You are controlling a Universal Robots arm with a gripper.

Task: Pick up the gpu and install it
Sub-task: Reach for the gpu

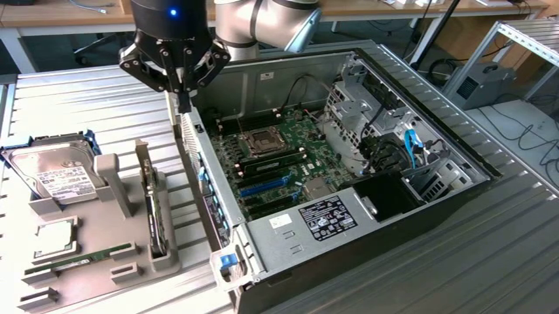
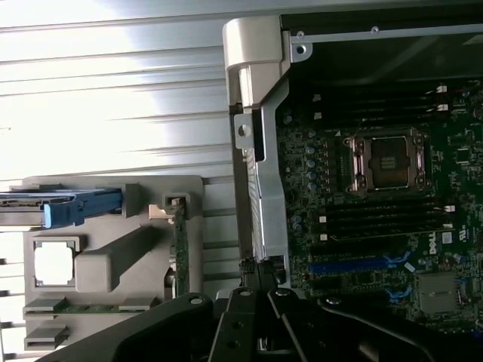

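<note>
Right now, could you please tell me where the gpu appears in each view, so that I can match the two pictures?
Exterior view: the gpu stands on edge in the grey tray, on the exterior view's left of the computer case.
Wrist view: the gpu stands on edge in the tray slot nearest the case.
Shared landmark: the blue-framed hard drive in the same tray.
</note>
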